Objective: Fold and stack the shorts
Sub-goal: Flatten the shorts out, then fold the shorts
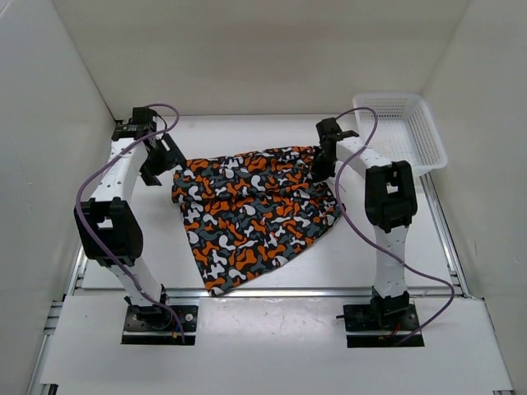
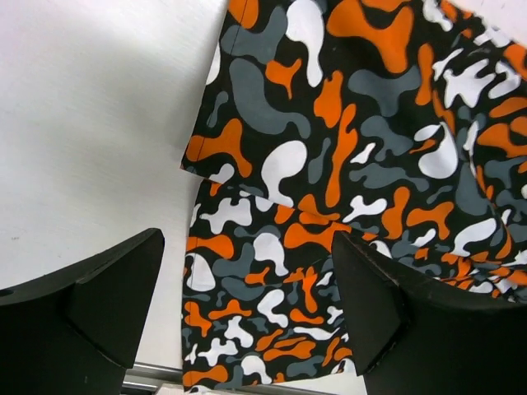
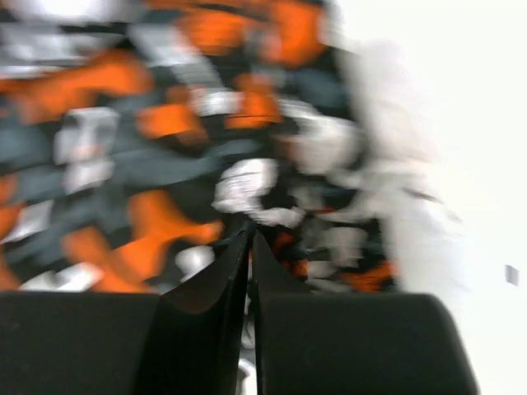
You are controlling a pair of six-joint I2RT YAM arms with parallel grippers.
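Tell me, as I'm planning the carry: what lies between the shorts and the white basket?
Top view: only bare table between the shorts and basket, with the right arm reaching over that stretch.

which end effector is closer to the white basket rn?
Right. The right end effector is at the shorts' far right corner, left of the basket; the left end effector is over the shorts' opposite edge.

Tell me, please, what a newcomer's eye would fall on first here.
The orange, black, grey and white shorts lie spread across the table. The right claw is shut on their far right corner; the left claw hangs open over their left edge. A white mesh basket sits far right.
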